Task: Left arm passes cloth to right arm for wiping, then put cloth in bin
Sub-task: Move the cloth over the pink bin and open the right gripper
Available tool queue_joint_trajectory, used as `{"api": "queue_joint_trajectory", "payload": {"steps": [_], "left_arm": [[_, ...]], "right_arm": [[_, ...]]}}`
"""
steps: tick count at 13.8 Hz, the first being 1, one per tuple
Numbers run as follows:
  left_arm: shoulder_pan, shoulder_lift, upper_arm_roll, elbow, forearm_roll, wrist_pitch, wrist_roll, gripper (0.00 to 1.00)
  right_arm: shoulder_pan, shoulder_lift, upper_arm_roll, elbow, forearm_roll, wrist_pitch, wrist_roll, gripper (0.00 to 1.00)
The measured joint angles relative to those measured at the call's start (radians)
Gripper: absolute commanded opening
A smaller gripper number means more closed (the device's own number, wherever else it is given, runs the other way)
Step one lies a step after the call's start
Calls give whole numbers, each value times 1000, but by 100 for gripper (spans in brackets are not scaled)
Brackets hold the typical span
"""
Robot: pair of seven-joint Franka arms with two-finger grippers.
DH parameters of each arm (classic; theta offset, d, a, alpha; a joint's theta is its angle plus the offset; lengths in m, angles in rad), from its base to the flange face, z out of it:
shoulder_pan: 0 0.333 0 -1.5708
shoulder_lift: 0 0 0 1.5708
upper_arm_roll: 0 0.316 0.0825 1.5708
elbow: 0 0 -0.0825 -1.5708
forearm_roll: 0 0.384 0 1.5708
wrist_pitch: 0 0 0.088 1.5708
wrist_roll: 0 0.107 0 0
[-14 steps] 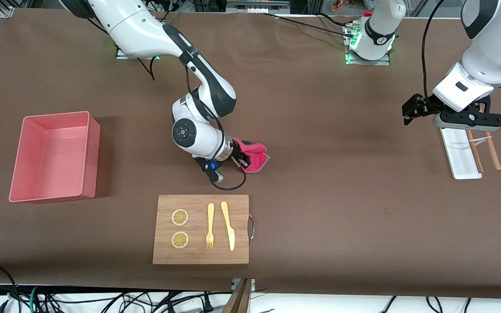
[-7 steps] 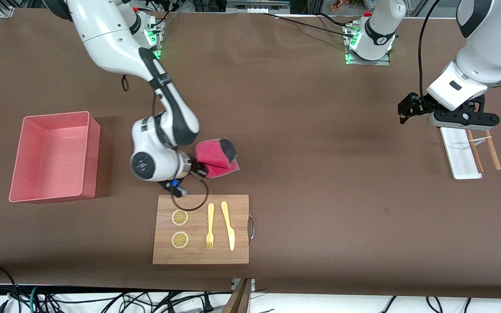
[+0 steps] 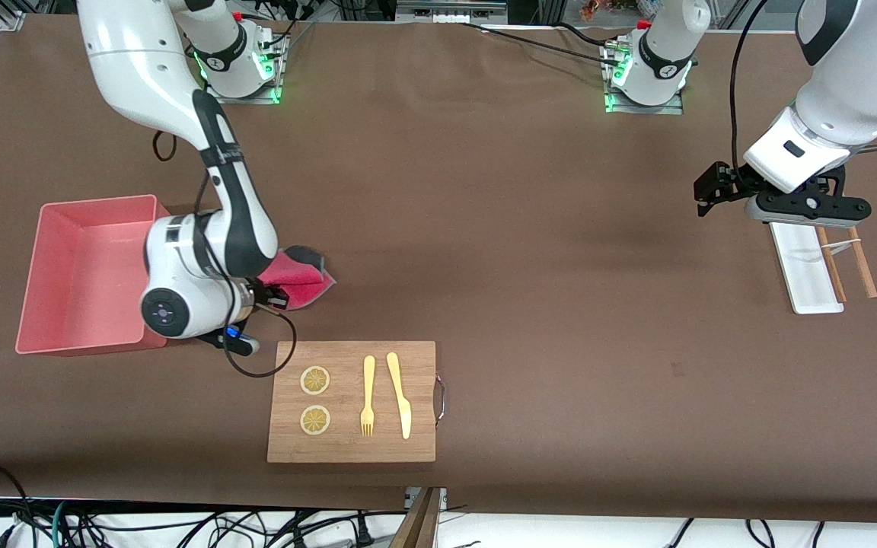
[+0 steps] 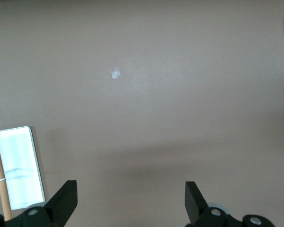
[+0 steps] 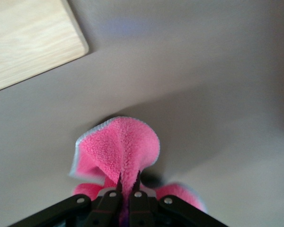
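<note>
My right gripper (image 3: 275,288) is shut on the magenta-pink cloth (image 3: 300,275) and holds it over the bare table between the salmon-pink bin (image 3: 50,274) and the wooden board (image 3: 352,401). In the right wrist view the cloth (image 5: 120,147) hangs folded from the closed fingertips (image 5: 119,182), with a corner of the board (image 5: 28,38) beside it. My left gripper (image 3: 804,209) is open and empty, hovering over the end of the small white tray (image 3: 805,270). The left wrist view shows its spread fingers (image 4: 66,198) over bare table.
The board carries two lemon slices (image 3: 314,380), a yellow fork (image 3: 368,396) and a yellow knife (image 3: 399,394). Wooden rods (image 3: 846,262) lie beside the white tray at the left arm's end. The tray also shows in the left wrist view (image 4: 19,166).
My right arm has carried the cloth across the table toward the bin. The left arm has hardly moved.
</note>
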Motion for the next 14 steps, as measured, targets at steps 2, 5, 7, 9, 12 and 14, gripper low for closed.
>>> {"api": "queue_joint_trajectory", "payload": {"steps": [2, 5, 7, 9, 12, 14], "left_arm": [[0, 0, -1, 0, 0, -1, 0, 100], [0, 0, -1, 1, 0, -1, 0, 100], [0, 0, -1, 1, 0, -2, 0, 100], [0, 0, -1, 1, 0, -2, 0, 100], [0, 0, -2, 1, 0, -2, -1, 100], [0, 0, -2, 1, 0, -2, -1, 100]], "right_arm": [[-22, -88, -4, 19, -27, -83, -28, 0], [-87, -218, -7, 32, -121, -239, -147, 0], [-132, -273, -21, 31, -205, -308, -272, 0], [-156, -290, -88, 29, -264, -328, -454, 0], [-206, -263, -199, 7, -281, -317, -699, 0], [-237, -227, -215, -16, -308, -279, -765, 0]]}}
